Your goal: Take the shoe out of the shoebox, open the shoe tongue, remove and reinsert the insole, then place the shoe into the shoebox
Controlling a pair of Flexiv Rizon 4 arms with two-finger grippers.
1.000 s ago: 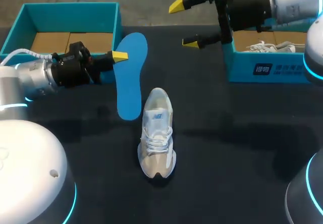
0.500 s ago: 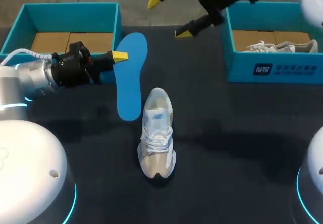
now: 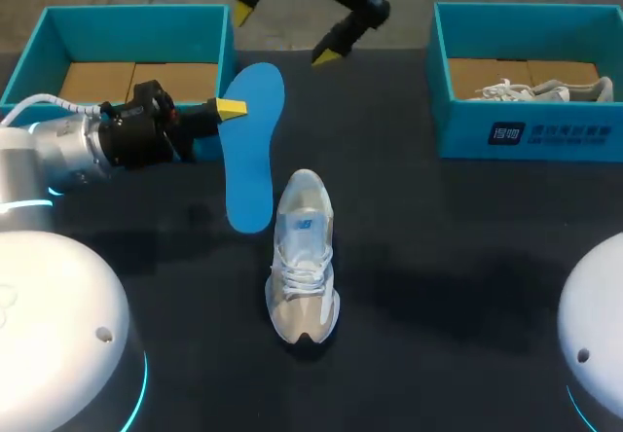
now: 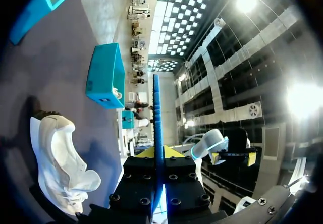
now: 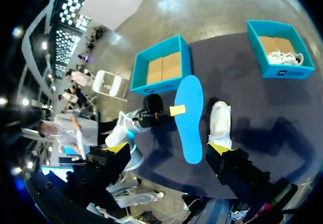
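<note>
Two turquoise shoeboxes stand on the dark table (image 3: 438,257). The left shoebox (image 3: 127,23) is in the upper left of the frame and shows only its cardboard floor. The right shoebox (image 3: 531,135) is in the upper right, with a second shoe (image 3: 531,90) lying inside.

The shoe (image 3: 304,257), white and beige, stands outside both boxes in the middle of the frame, its toe toward the lower edge.

The left gripper (image 3: 229,111) comes in from the left edge and is clamped on the blue insole (image 3: 251,145). The lower end of the insole is just beside the heel of the shoe. In the left wrist view the insole (image 4: 157,113) is seen edge-on between the fingers.

The right gripper (image 3: 284,33) is at the top middle, with its fingers wide apart and holding nothing.
</note>
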